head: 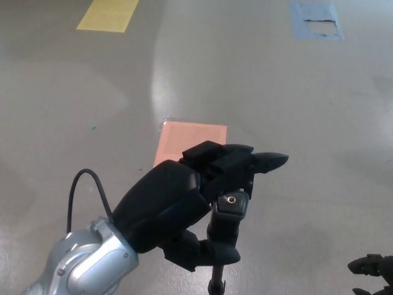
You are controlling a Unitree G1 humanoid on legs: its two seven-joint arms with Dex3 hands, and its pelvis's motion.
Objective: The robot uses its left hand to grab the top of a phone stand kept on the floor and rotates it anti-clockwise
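— One hand is doing the work here, am I seeing that right?
— Yes. The left hand [184,209] is reaching in from the lower left of the frame and wrapping its fingers [245,161] and thumb [212,252] around the top of the phone stand [228,212].
— Where is the stand sitting?
— Low in the middle of the frame, its thin pole [216,279] running down to the bottom edge, over the grey floor [295,104].
— And the right hand [371,269]?
— Only a dark bit is showing at the lower right corner; I cannot tell how its fingers are standing.
— Anything on the floor?
— An orange patch [189,140] is lying just behind the hand, a yellow patch [109,13] at upper left, a blue patch [315,18] at upper right.
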